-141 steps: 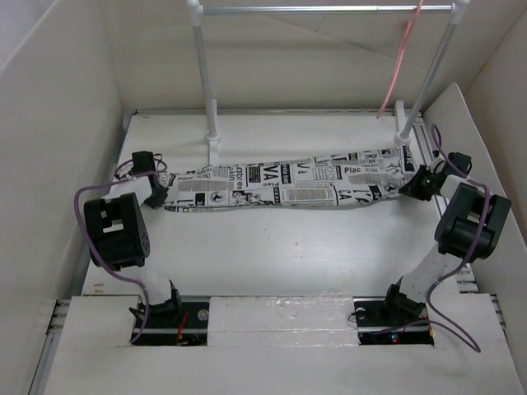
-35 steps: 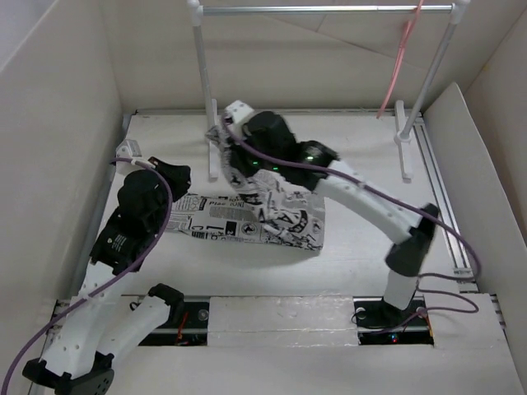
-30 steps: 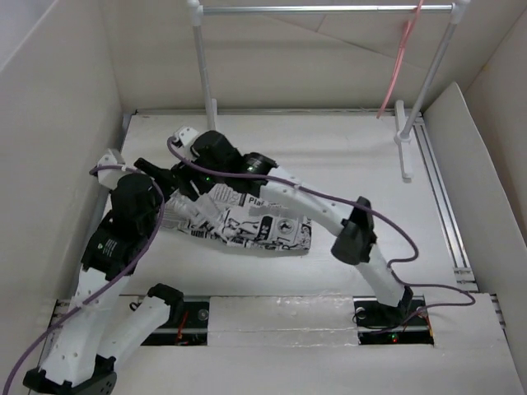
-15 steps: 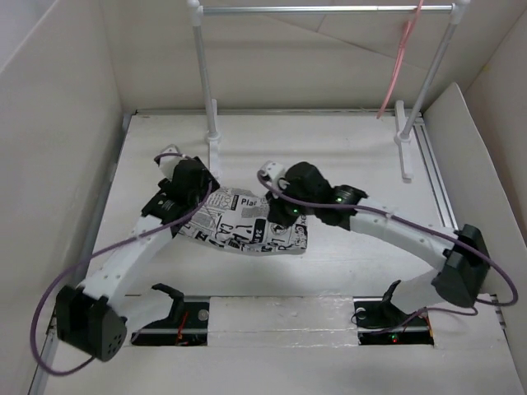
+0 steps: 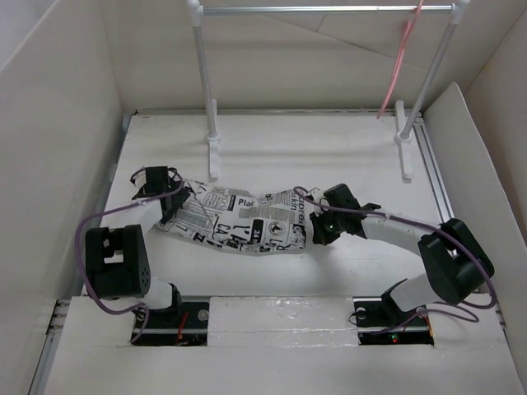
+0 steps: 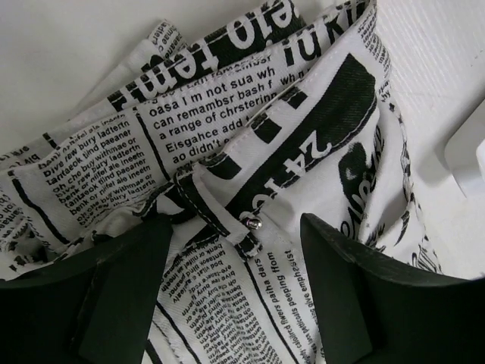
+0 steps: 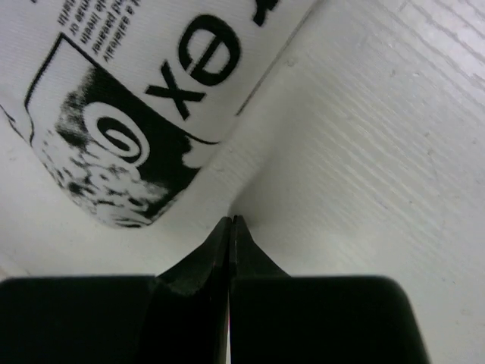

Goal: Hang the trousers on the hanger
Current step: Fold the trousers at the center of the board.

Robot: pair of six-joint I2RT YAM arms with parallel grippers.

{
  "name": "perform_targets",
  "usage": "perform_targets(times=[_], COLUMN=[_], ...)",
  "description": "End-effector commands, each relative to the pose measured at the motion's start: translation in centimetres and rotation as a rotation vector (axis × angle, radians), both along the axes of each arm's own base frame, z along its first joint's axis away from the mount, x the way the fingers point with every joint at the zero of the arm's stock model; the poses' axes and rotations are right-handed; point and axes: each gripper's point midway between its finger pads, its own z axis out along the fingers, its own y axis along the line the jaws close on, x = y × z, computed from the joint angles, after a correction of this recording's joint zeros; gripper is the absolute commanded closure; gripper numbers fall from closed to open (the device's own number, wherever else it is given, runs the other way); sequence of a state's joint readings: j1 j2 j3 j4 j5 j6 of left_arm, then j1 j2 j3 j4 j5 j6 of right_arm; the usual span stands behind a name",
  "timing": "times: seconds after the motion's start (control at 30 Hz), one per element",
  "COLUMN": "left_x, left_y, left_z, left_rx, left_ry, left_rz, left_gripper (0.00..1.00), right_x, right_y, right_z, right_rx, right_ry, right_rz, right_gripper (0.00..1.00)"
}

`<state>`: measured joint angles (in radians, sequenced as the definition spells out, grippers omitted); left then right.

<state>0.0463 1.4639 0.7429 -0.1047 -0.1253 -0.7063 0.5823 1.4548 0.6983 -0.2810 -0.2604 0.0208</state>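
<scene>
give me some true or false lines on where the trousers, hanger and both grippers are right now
1. The trousers lie bunched on the table. True.
2. The hanger lies on the table beside them. False: it hangs from the rack bar.
3. The left gripper is open over the trousers. True.
4. The right gripper is wide open. False: its jaws are shut, at the trousers' right end.
</scene>
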Motion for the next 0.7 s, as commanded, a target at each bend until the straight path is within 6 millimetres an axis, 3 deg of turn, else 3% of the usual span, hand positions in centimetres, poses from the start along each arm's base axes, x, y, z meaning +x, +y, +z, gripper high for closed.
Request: perform_targets(times=[0.0, 0.07, 0.1, 0.17, 0.2, 0.23, 0.33, 0.4, 0.43, 0.47, 0.57, 0.6, 0.63, 0.67], left_x=[-4.2, -6.2, -6.2, -7.8, -7.6, -8.1, -7.9, -6.9, -7.0, -6.3, -5.2, -5.0, -3.8, -4.3], left_y=[-0.4, -1.0, -1.4, -2.3, -2.3, -2.3, -1.8, -1.4, -1.1, -1.6, -3.0, -3.7, -6.1, -7.0], left_z=[-3.0, -3.6, -2.8, -2.8, -1.0, -0.4, 4.0, 8.3, 9.2, 10.7, 11.6, 11.5, 12.4, 10.2], left_rx=[-0.057, -0.102, -0.123, -0.184, -0.19, -0.193, -0.177, -0.157, -0.145, -0.143, -0.172, -0.202, -0.3, -0.346], left_ry=[0.146, 0.187, 0.148, 0.148, 0.076, 0.062, -0.084, -0.227, -0.242, -0.259, -0.292, -0.309, -0.385, -0.354], left_rz=[0.004, 0.048, 0.052, 0.088, 0.094, 0.103, 0.123, 0.121, 0.127, 0.112, 0.051, 0.023, -0.081, -0.109], left_gripper=[0.33, 0.33, 0.33, 0.32, 0.32, 0.32, 0.32, 0.32, 0.32, 0.33, 0.33, 0.33, 0.33, 0.33], right_x=[1.5, 1.5, 1.9, 2.1, 2.3, 2.5, 2.9, 3.6, 3.3, 4.4, 6.5, 7.8, 8.0, 9.6], right_y=[-0.6, -1.5, -2.0, -2.2, -2.0, -1.5, 1.6, 3.8, 5.2, 6.5, 9.6, 10.1, 11.0, 11.3], right_z=[0.0, -0.3, -0.1, 1.4, 2.4, 4.7, 11.1, 14.8, 15.5, 15.4, 16.7, 14.8, 14.6, 14.8], right_rx=[0.034, 0.024, 0.025, 0.032, 0.041, 0.067, 0.174, 0.243, 0.291, 0.323, 0.422, 0.422, 0.462, 0.51], right_ry=[-0.061, -0.056, -0.059, -0.074, -0.091, -0.147, -0.266, -0.343, -0.338, -0.347, -0.358, -0.319, -0.289, -0.304], right_rz=[0.016, 0.009, -0.006, 0.011, 0.021, 0.043, 0.128, 0.159, 0.202, 0.22, 0.264, 0.246, 0.245, 0.218], right_gripper=[1.0, 1.0, 1.0, 1.0, 1.0, 1.0, 1.0, 1.0, 1.0, 1.0, 1.0, 1.0, 1.0, 1.0])
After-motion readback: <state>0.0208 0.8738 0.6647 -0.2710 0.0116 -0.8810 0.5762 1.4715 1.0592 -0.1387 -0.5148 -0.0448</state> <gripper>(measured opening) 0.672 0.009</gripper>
